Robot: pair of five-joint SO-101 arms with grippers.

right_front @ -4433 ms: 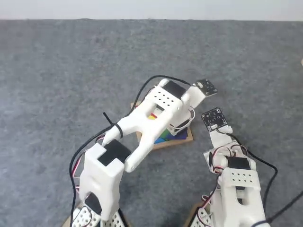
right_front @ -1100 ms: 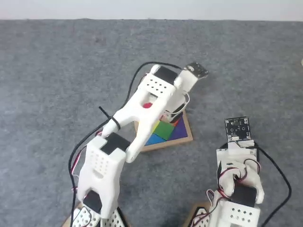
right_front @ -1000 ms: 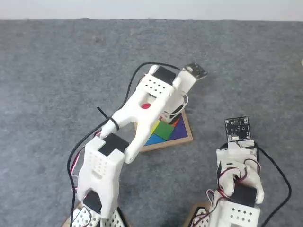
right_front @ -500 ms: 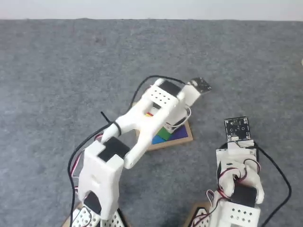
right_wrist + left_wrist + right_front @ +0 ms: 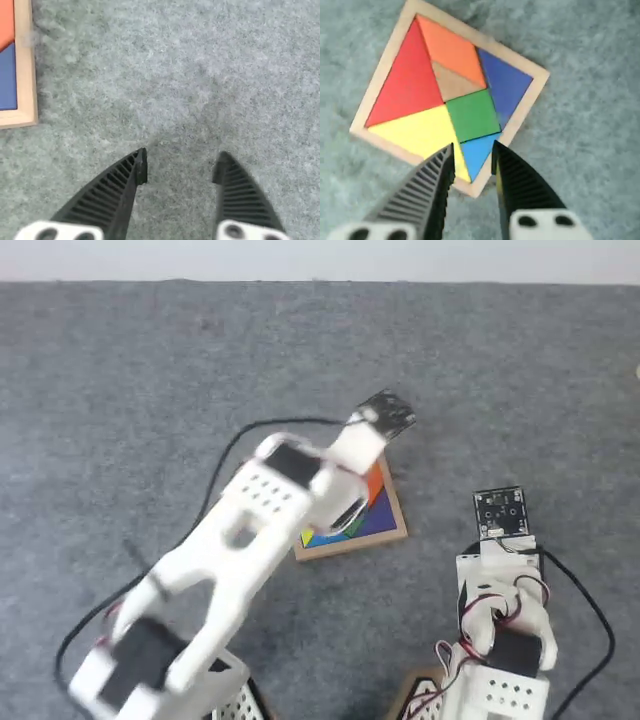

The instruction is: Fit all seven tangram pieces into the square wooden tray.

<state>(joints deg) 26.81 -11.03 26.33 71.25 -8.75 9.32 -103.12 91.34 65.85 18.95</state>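
The square wooden tray [image 5: 536,82] lies on the grey carpet, packed with coloured pieces: a red triangle [image 5: 405,85], an orange piece [image 5: 452,47], a brown triangle [image 5: 452,85], a green square [image 5: 472,115], a dark blue piece [image 5: 507,85], a light blue triangle [image 5: 476,152] and a yellow triangle [image 5: 422,132]. My left gripper [image 5: 472,148] hangs above the tray's near edge, open a little, with nothing between its fingers. In the high view the left arm [image 5: 270,500] covers most of the tray [image 5: 350,543]. My right gripper [image 5: 182,156] stands open over bare carpet, beside a tray corner [image 5: 25,75].
The right arm [image 5: 500,610] sits folded at the front right, well away from the tray. Grey carpet stretches all around, and a white wall runs along the far edge.
The left arm has lifted and swung back from the tray, uncovering more of its right side. The right arm pulled back earlier and has stayed still for the last second.
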